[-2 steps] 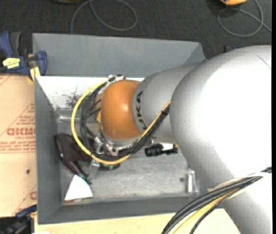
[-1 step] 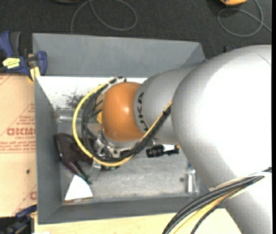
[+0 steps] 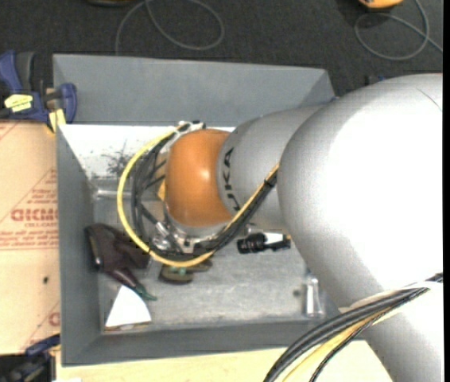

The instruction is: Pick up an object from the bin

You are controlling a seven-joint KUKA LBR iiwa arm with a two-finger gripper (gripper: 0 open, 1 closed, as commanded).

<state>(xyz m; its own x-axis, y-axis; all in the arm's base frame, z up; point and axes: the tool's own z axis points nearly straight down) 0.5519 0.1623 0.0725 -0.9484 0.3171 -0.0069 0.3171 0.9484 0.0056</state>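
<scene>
Small round thing (image 3: 179,273): one, brownish with a green edge, low and flat. It lies on the bin (image 3: 209,94) floor, left of centre and toward the near wall.

Gripper (image 3: 176,251) stands directly above it, very close or touching; contact cannot be told. Whether the gripper is apart or closed cannot be told either, since the wrist hides its working end. Nothing shows as held.

Loose things counted on the floor: five, one of each kind.
- Dark purple thing (image 3: 114,253): one, long and bent, just left of the gripper. Its lower end points toward the middle of the near wall.
- White wedge (image 3: 127,309): one, triangular, in the near-left corner, just beside the purple thing's tip.
- Black marker (image 3: 263,243): one, short with a pale end, lying crosswise right of the gripper, partly under the arm.
- Silvery piece (image 3: 311,294): one, small, near the right wall, well apart from the rest.

Dark specks (image 3: 114,161) are scattered on the far-left floor.

In the way: the orange cover (image 3: 193,177) and a looping yellow cable (image 3: 126,177) cover the mid-floor. The silver arm (image 3: 352,197) blocks the bin's right side.
</scene>
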